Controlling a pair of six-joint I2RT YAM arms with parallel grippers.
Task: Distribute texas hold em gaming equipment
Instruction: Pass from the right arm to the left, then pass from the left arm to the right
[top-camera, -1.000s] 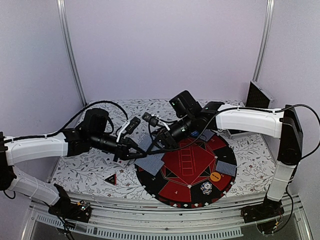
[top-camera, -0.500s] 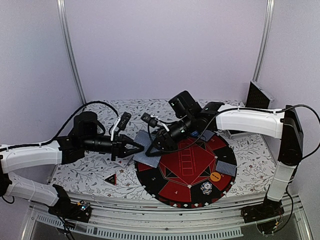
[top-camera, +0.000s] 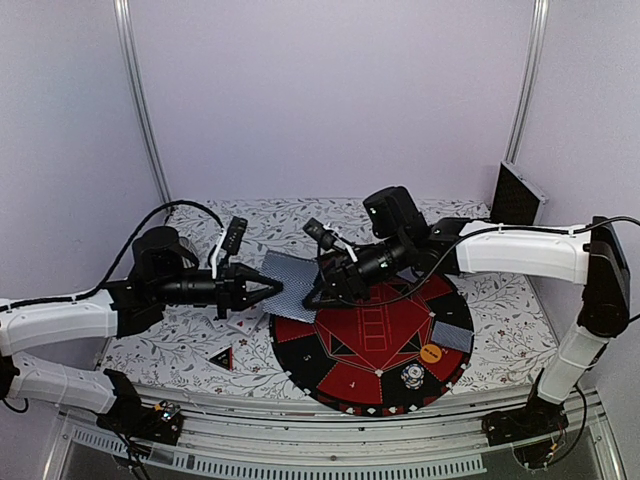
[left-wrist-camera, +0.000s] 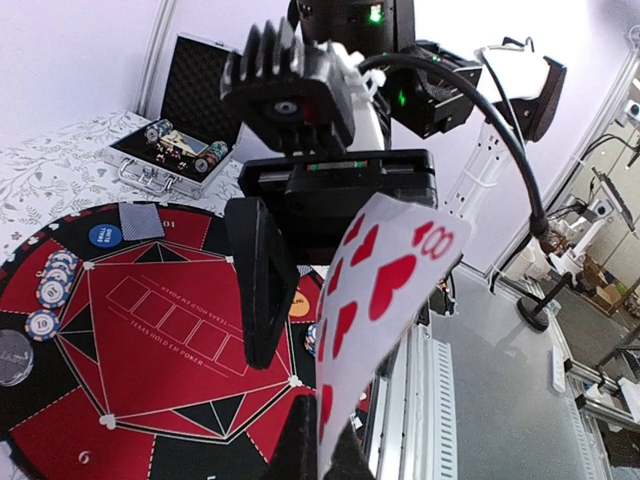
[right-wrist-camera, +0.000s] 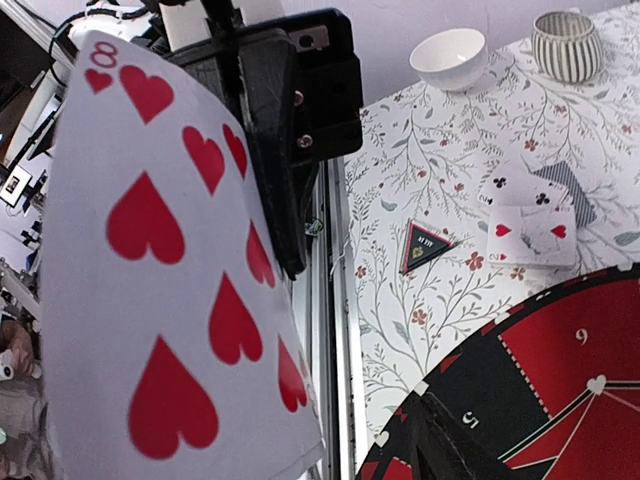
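Observation:
My left gripper (top-camera: 272, 290) is shut on a playing card (top-camera: 291, 283), held in the air over the mat's left edge. In the left wrist view the eight of hearts (left-wrist-camera: 385, 290) rises from my pinched left gripper (left-wrist-camera: 322, 440). The right gripper (top-camera: 318, 288) faces it, open, its jaws either side of the card without touching. The right wrist view shows the card's face (right-wrist-camera: 170, 300) and one of my fingers (right-wrist-camera: 455, 455) well apart. A black-red triangle (top-camera: 221, 358) and face-up cards (top-camera: 243, 322) lie left of the mat. An orange disc (top-camera: 432, 353) and chips (top-camera: 412, 376) sit on the mat.
The round red-and-black mat (top-camera: 380, 340) fills the table's right half, with a face-down card (top-camera: 452, 335) on it. An open black case (top-camera: 517, 195) stands at the back right. A white bowl (right-wrist-camera: 448, 58) and a striped cup (right-wrist-camera: 566, 44) stand far left.
The right gripper has opened and let go of the card. The left gripper keeps the card, which now stands steeper, and the left arm has risen a little.

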